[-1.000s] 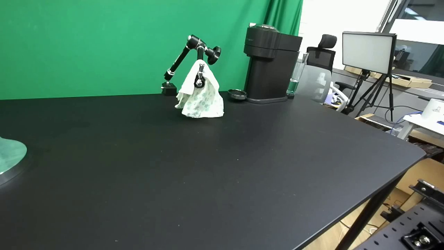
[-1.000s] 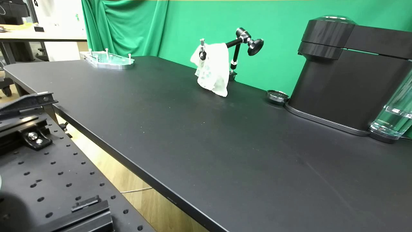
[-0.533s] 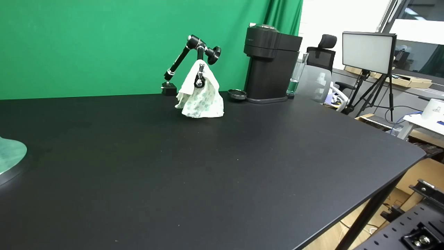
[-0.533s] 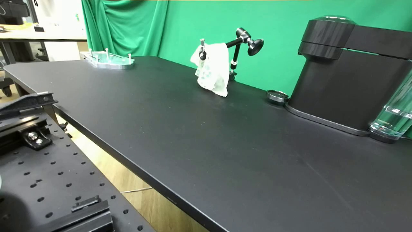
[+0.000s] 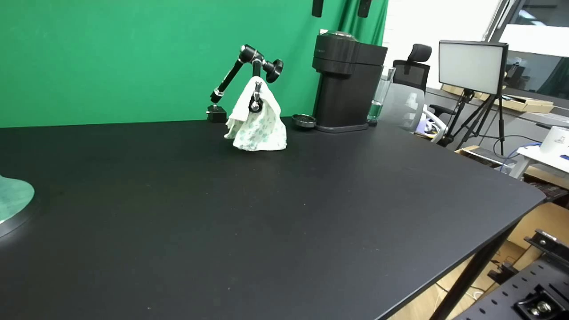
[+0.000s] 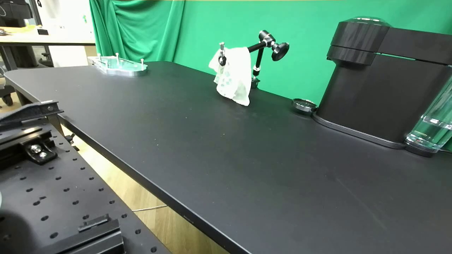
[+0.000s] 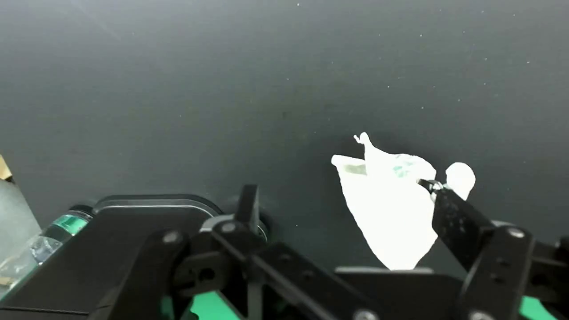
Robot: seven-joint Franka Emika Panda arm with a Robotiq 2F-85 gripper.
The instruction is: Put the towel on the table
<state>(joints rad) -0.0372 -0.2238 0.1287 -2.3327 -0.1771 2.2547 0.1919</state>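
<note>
1. Writing: faint mark near top of the coffee machine [image 5: 342, 84], too small to read.
2. Towel [image 5: 262, 133]: left of the coffee machine in both exterior views, draped over a black stand [image 5: 250, 54].
3. Towel long axis near vertical: fold at top, loose hem pointing down. Hem on table [image 5: 284, 222] or just clear of it: can't tell.
4. Gripper [image 5: 340, 8]: fingers wide apart, nothing held; tips show above the coffee machine in an exterior view.
5. Round dish [image 5: 303, 120]: at the coffee machine's foot, towel side.
</note>
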